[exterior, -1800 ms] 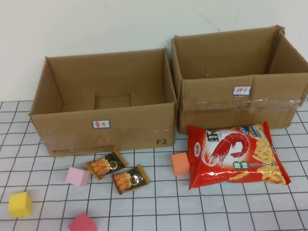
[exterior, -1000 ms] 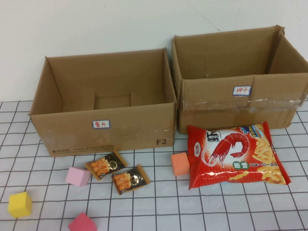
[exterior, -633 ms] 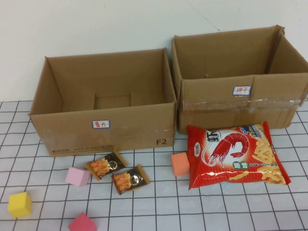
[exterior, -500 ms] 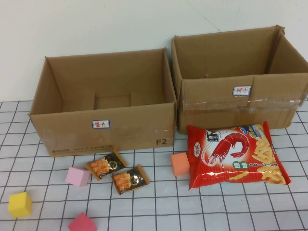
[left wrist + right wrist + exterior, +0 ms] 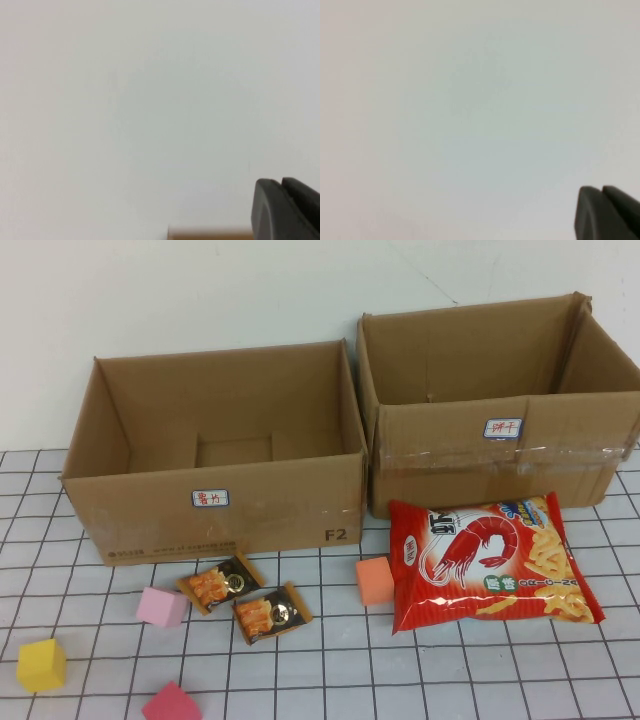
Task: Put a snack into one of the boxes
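Observation:
A red shrimp-chip bag [image 5: 490,562] lies on the gridded table in front of the right cardboard box [image 5: 500,455]. Two small dark snack packets [image 5: 219,583] [image 5: 271,613] lie in front of the left cardboard box [image 5: 215,508]. Both boxes are open and look empty. Neither arm shows in the high view. My left gripper [image 5: 281,186] shows only as two dark fingertips pressed together against a white wall. My right gripper [image 5: 601,191] looks the same, shut and empty, facing the white wall.
An orange foam cube [image 5: 375,580] sits just left of the chip bag. A pink cube [image 5: 161,606], a yellow cube [image 5: 41,665] and a red cube [image 5: 171,704] lie at the front left. A strip of cardboard [image 5: 210,234] shows low in the left wrist view.

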Controlling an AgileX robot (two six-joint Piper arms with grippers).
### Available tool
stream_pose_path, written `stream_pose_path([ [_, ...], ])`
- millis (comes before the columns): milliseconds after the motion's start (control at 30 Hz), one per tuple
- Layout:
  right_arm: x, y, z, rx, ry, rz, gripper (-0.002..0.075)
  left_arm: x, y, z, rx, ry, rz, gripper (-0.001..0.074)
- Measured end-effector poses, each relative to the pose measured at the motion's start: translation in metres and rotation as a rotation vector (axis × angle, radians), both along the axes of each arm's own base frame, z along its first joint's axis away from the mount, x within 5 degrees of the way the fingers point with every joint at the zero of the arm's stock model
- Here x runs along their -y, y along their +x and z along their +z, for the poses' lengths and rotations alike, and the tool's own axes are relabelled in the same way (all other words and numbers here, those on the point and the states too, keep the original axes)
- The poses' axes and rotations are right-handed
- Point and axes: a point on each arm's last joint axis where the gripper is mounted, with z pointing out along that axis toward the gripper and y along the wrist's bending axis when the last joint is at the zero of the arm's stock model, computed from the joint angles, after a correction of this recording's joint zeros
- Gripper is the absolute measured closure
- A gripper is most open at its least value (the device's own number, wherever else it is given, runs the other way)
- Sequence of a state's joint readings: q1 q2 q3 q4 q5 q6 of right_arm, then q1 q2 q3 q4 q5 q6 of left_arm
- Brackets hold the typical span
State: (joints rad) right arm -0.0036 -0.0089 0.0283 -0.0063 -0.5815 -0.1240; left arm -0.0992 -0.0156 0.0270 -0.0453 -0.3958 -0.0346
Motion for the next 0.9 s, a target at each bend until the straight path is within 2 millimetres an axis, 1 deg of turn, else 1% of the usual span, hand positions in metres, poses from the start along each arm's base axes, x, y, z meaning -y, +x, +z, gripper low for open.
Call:
stream_pose_path([
  [67, 0.001, -0.003, 0.004, 0.053, 0.016, 0.003, 0.0727, -0.001, -0.002, 0.005, 0.059, -0.024, 0.000, 0.0736],
  [167, 0.001, -0.004, 0.005, 0.066, 0.033, 0.008, 0.0727, -0.004, -0.005, 0.010, 0.114, -0.083, -0.001, 0.0736],
  [200, 0.001, -0.002, 0.003, 0.029, 0.036, 0.010, 0.0727, -0.005, -0.004, 0.008, 0.083, -0.140, -0.008, 0.0736],
  [233, 0.001, -0.001, 0.004, -0.013, 0.037, 0.011, 0.0727, -0.005, -0.002, 0.007, 0.031, -0.162, -0.016, 0.0736],
  [300, 0.001, 0.001, 0.009, -0.106, 0.040, 0.015, 0.0727, -0.003, -0.001, 0.012, -0.089, -0.163, -0.039, 0.0736],
  [400, 0.000, -0.001, 0.023, -0.263, 0.024, 0.013, 0.0727, 0.002, -0.004, 0.031, -0.248, -0.109, -0.069, 0.0736],
  [500, -0.001, -0.003, 0.031, -0.434, -0.005, 0.006, 0.0727, 0.006, 0.000, 0.051, -0.447, -0.062, -0.095, 0.0736],
  [567, -0.001, 0.000, 0.029, -0.556, -0.012, 0.008, 0.0727, 0.010, 0.009, 0.058, -0.616, -0.047, -0.113, 0.0736],
  [667, -0.001, 0.010, 0.017, -0.742, -0.023, 0.012, 0.0727, 0.014, 0.027, 0.060, -0.849, -0.020, -0.126, 0.0736],
  [800, -0.003, 0.021, 0.003, -0.941, -0.074, 0.031, 0.0727, 0.018, 0.062, 0.047, -1.052, -0.009, -0.125, 0.0736],
  [900, -0.006, 0.030, -0.004, -1.029, -0.195, 0.063, 0.0727, 0.022, 0.090, 0.035, -1.148, -0.046, -0.137, 0.0736],
])
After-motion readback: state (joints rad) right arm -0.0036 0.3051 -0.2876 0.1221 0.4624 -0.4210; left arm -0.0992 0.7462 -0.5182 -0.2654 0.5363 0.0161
